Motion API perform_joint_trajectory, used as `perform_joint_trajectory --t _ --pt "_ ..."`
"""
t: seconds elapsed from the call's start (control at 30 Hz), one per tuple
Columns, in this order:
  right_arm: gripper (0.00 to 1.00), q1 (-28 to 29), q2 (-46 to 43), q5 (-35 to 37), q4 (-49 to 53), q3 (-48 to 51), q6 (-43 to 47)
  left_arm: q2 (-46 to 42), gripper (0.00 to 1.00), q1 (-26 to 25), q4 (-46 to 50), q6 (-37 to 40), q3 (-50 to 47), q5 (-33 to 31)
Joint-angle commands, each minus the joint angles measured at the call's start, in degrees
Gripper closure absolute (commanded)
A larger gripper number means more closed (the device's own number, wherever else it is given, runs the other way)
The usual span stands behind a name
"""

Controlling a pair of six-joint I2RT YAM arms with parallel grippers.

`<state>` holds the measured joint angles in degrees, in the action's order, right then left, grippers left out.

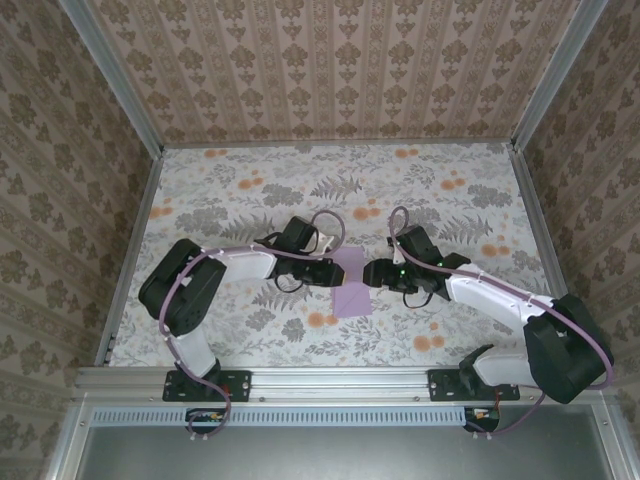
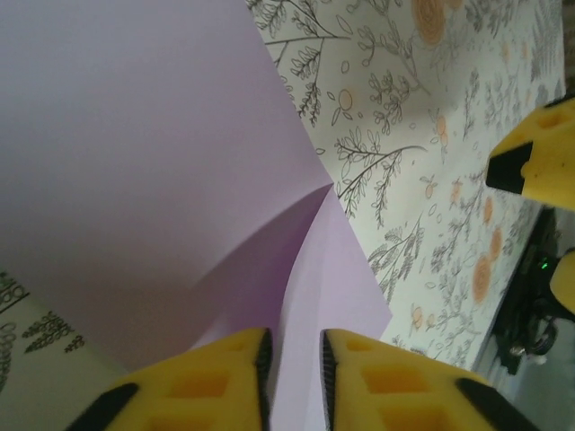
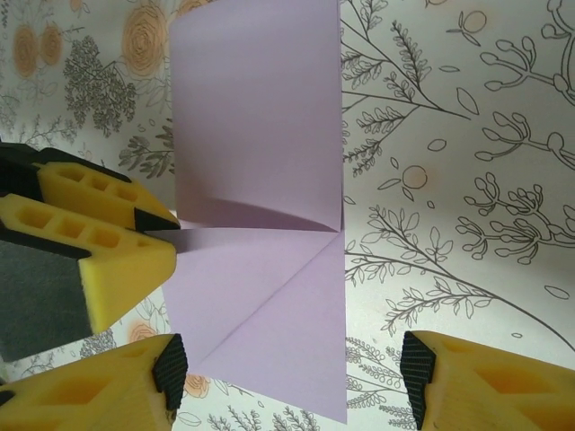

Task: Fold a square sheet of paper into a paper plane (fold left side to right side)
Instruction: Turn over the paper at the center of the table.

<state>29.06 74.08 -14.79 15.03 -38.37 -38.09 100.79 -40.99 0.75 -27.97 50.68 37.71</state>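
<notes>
At 6 o'clock, nearest us, the two bases sit bolted to the metal rail. From there the left arm and the right arm bend inward over the table.

Where they meet lies the paper plane, at this stage a partly folded pale lilac sheet. It rests slightly to the near side of the table's middle. We see the left gripper at the sheet's 9 o'clock and the right gripper at its 3 o'clock.

In the left wrist view the left gripper's yellow fingers stand close, with a thin slit between them and lilac paper showing through it. They do not yet nip the paper. In the right wrist view their black tips meet the sheet's 9 o'clock edge, level with the crease where the raised flap begins.

The right gripper's fingers are spread wide, straddling the near part of the sheet.

That near part lies flat and carries a diagonal crease. Toward 12 o'clock in the right wrist view, the flap bows upward and throws a shadow along the cross crease.

Farther out, the table's orange blooms and grey ferns run to 12 o'clock, where the patterned walls rise.
</notes>
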Motion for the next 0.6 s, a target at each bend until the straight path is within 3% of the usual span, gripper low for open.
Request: perform_joint_trajectory --t 0.0,0.13,0.57 --pt "0.32 -0.23 -1.02 -0.94 0.04 0.91 -0.38 -0.57 0.86 -0.51 1.67 2.01 0.53 -1.37" --pt "0.31 -0.23 0.39 -3.62 -2.22 0.93 -0.93 -4.28 0.93 -0.53 2.15 1.89 -2.09 -5.13" --pt "0.35 2.41 11.99 -12.46 -14.72 -1.31 -5.91 -8.95 0.93 -0.27 2.06 1.25 -5.85 -7.78"
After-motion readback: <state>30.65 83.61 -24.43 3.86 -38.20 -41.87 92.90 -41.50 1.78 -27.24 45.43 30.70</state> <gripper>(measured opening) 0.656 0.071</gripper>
